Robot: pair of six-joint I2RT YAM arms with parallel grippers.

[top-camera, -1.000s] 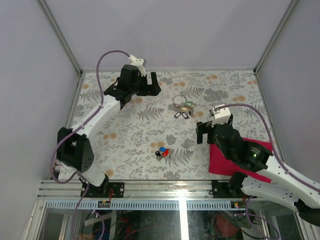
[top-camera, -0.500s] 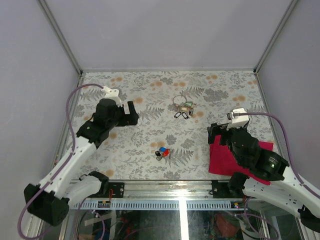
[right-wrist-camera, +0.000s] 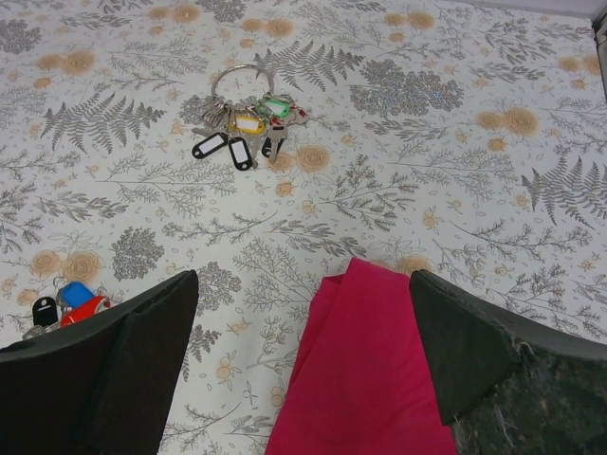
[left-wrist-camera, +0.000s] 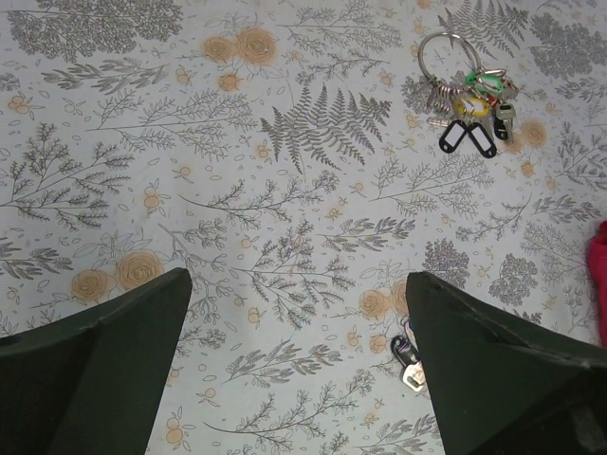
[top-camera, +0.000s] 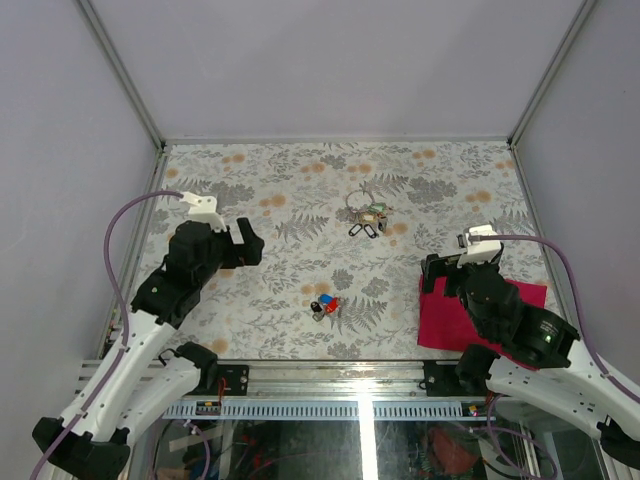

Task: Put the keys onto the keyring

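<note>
The keys (top-camera: 323,306) lie in a small cluster near the table's front middle, with blue and red heads and a dark piece showing. They also show in the right wrist view (right-wrist-camera: 66,301), and half hidden behind a finger in the left wrist view (left-wrist-camera: 410,353). The keyring (top-camera: 366,216), a silvery wire ring with two black tags and small coloured pieces, lies further back; both wrist views show it (left-wrist-camera: 467,104) (right-wrist-camera: 242,109). My left gripper (top-camera: 243,243) is open and empty, left of both. My right gripper (top-camera: 440,272) is open and empty above the red cloth's far edge.
A folded red cloth (top-camera: 480,315) lies at the front right, under the right arm; it also shows in the right wrist view (right-wrist-camera: 379,379). The table (top-camera: 280,280) has a floral cover. Grey walls with metal posts enclose three sides.
The left arm has drawn back toward the near edge. The left gripper moved further left; the right gripper moved sideways over the cloth. Keys and keyring have not moved.
</note>
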